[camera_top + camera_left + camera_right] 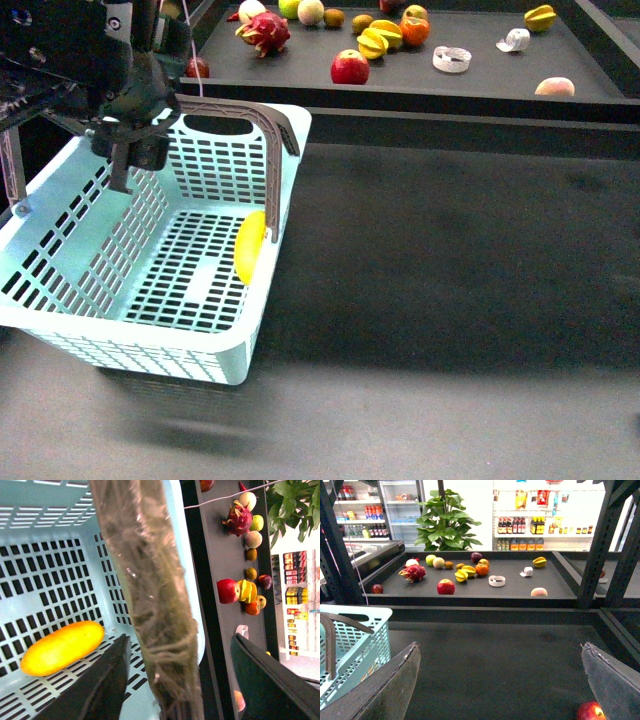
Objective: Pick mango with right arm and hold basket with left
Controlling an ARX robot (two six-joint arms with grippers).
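Note:
The pale turquoise basket (215, 365) stands at the left of the dark table. The yellow mango (248, 247) lies inside it against the right wall, and it also shows in the left wrist view as the mango (62, 647) on the slotted floor. My left gripper (133, 160) hovers over the basket's far side, open. In its wrist view the left gripper (181, 639) has the taped handle (150, 595) between spread jaws, unclamped. The right gripper (500, 647) is open over bare table, with the basket (355, 640) off to one side. The right arm is out of the front view.
A raised black shelf (480, 85) behind the table carries a dragon fruit (264, 32), red apple (350, 68), star fruit (378, 40), tape roll (451, 59) and peach (554, 87). A red apple (590, 711) lies close to one right finger.

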